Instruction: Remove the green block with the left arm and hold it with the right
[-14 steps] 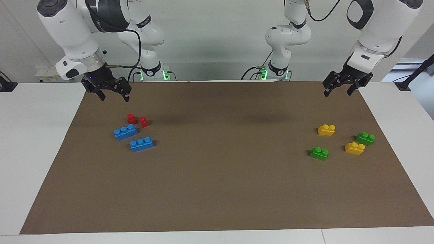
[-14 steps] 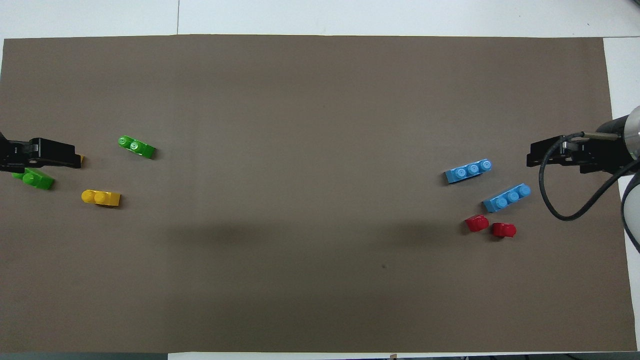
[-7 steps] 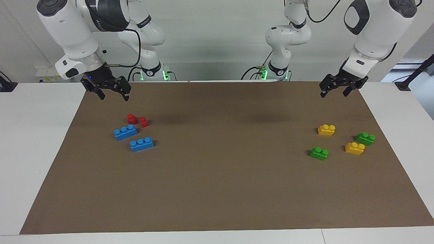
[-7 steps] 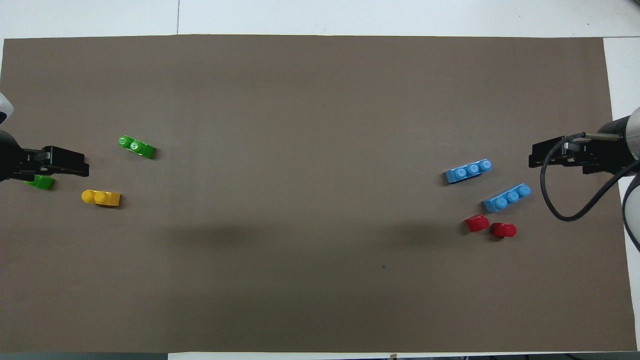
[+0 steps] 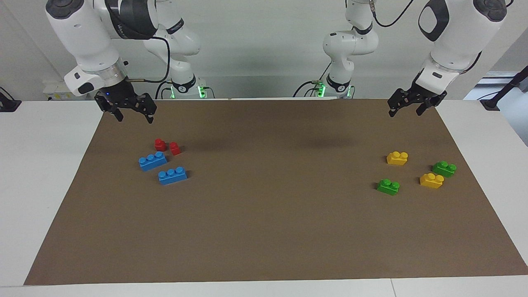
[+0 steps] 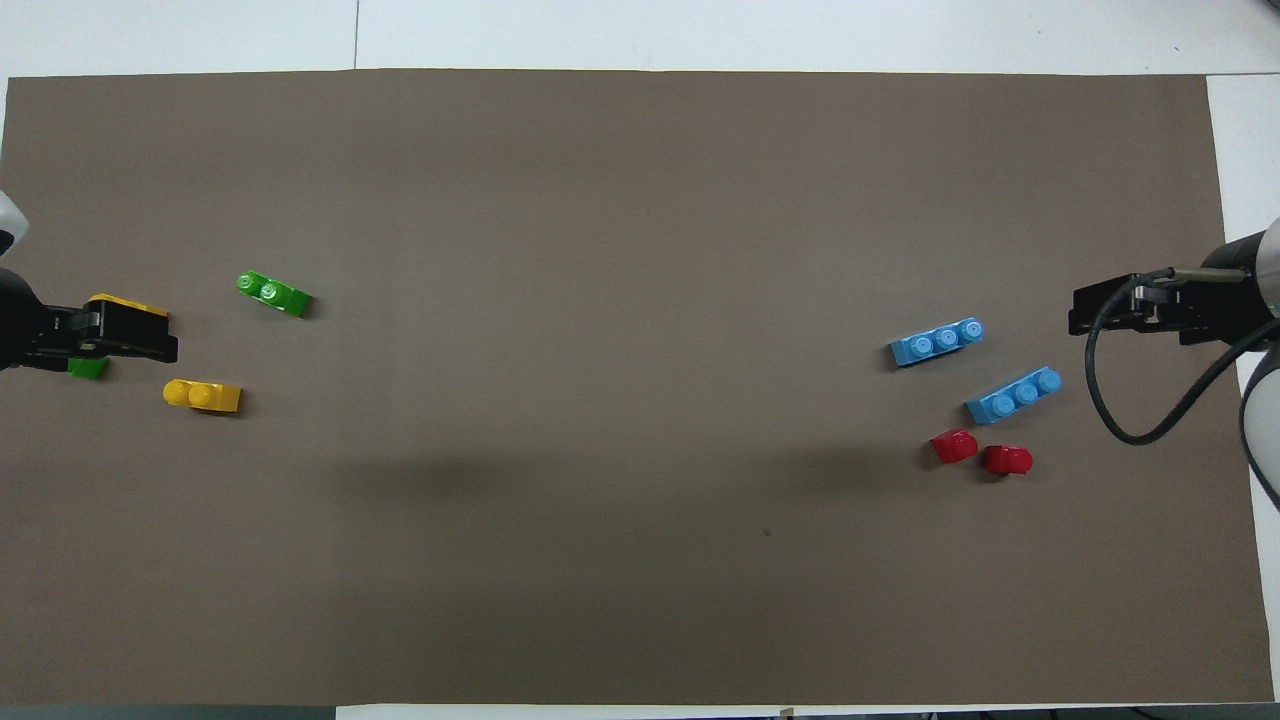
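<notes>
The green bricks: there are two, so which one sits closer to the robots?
The green block next to the yellow brick, toward the left arm's end of the table. The other green block lies farther from the robots, more toward the table's middle.

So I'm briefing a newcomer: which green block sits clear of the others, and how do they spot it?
Start at the brown mat, at the left arm's end. Four two-stud bricks lie there; the green block is the one farthest from the robots and nearest the mat's middle.
</notes>
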Action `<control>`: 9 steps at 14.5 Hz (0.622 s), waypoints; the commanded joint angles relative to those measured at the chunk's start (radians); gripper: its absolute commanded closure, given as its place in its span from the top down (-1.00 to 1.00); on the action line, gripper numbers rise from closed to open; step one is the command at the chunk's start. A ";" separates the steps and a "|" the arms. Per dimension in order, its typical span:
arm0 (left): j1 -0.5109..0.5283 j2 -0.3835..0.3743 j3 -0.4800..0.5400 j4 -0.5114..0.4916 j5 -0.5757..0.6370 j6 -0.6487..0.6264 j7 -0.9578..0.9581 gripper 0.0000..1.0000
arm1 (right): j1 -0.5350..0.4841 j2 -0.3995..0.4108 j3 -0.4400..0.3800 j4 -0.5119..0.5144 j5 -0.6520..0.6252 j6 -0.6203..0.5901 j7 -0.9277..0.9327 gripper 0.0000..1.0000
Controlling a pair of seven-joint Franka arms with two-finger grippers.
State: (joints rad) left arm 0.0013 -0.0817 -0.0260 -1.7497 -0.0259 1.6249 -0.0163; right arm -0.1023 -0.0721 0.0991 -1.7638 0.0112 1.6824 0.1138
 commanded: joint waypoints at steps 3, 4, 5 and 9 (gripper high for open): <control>-0.015 -0.032 0.008 -0.030 0.018 -0.010 0.012 1.00 | -0.007 0.000 0.004 0.004 -0.019 -0.003 -0.026 1.00; -0.015 -0.032 0.008 -0.030 0.018 -0.010 0.010 1.00 | -0.007 0.001 0.004 0.009 -0.019 -0.006 -0.028 1.00; -0.015 -0.032 0.008 -0.028 0.018 -0.010 0.010 1.00 | -0.008 0.002 0.004 0.009 -0.019 -0.007 -0.048 1.00; -0.015 -0.032 0.008 -0.030 0.018 -0.011 0.010 1.00 | -0.011 0.002 0.004 0.009 -0.020 -0.009 -0.106 1.00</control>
State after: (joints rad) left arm 0.0011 -0.0821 -0.0260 -1.7497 -0.0258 1.6194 -0.0161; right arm -0.1033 -0.0721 0.0970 -1.7638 0.0112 1.6823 0.0399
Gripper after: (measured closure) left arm 0.000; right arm 0.000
